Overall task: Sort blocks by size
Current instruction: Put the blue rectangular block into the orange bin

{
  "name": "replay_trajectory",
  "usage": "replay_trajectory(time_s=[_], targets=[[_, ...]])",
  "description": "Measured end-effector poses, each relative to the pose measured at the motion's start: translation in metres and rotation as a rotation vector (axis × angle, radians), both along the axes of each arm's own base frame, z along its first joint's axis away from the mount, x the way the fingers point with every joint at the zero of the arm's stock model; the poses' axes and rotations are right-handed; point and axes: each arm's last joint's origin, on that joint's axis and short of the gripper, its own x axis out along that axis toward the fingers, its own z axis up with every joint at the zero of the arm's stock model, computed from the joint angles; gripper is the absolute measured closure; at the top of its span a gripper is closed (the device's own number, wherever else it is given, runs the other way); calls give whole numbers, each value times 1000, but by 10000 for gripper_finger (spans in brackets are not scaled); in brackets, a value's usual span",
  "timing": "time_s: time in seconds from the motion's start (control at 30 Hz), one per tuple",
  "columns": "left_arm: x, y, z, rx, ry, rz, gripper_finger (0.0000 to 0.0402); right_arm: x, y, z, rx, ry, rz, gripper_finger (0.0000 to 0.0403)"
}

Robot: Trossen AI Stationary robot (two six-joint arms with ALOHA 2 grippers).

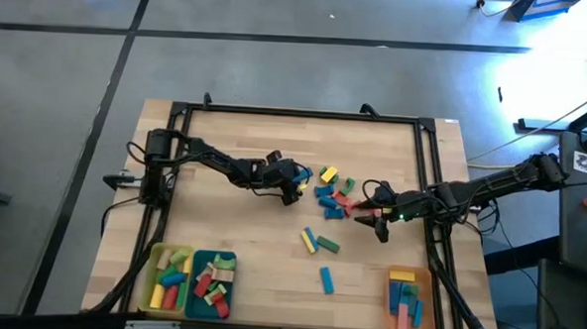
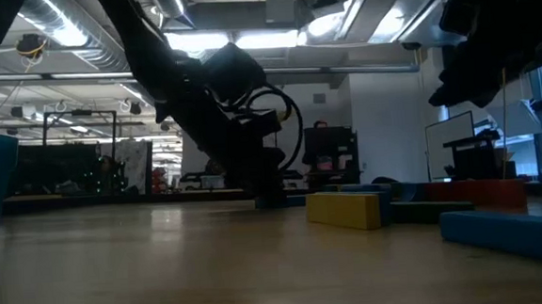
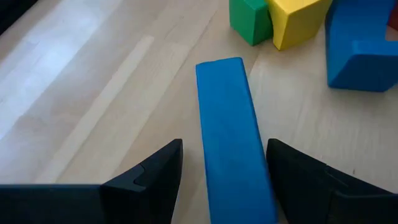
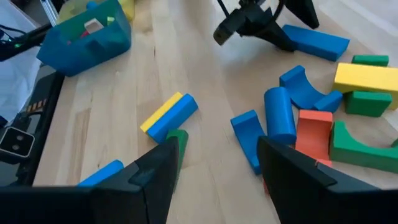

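1. blocks (image 1: 334,198): the unsorted ones lie in a loose cluster mid-tabletop, between the two arms; a few strays sit nearer the front edge, among them a yellow-and-blue pair (image 4: 169,114) and a lone blue bar (image 1: 325,279); the rest are already in the yellow tray (image 1: 152,287), teal tray (image 1: 194,297) and orange tray (image 1: 426,311) along the front.
2. left gripper (image 3: 224,171): down at the left fringe of the cluster; its fingers stand apart, one on each side of a long blue bar (image 3: 231,130); they straddle it without clamping, with a gap visible only on the left side.
3. the relation that matters: the bar's long axis runs straight out ahead of the left gripper, in line with its reach and crosswise to the closing direction; so the fingers would meet the bar's long flanks, which i judge a sound line-up for a pinch; the bar's far end lies close to a green block (image 3: 250,20) and a yellow block (image 3: 300,20), apart from both.
4. right gripper (image 4: 214,158): hovers at the right side of the cluster with fingers apart and nothing between them; blue pieces and a red arch (image 4: 313,132) lie just ahead of it.
5. the left arm is plainly the nearer to the blue bar; the step in hand looks like closing on it, with the trays well off toward the front.
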Motion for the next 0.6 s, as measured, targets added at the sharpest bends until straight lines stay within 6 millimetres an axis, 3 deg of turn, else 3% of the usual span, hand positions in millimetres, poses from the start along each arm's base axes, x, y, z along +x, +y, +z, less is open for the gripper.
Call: replay_trajectory(time_s=[0.47, 0.6], targets=[[-1, 1, -5, -93, -2, 6, 282, 1, 0, 2, 5, -19, 0, 185], [2, 0, -3, -102, -35, 11, 283, 2, 0, 3, 10, -35, 0, 185]])
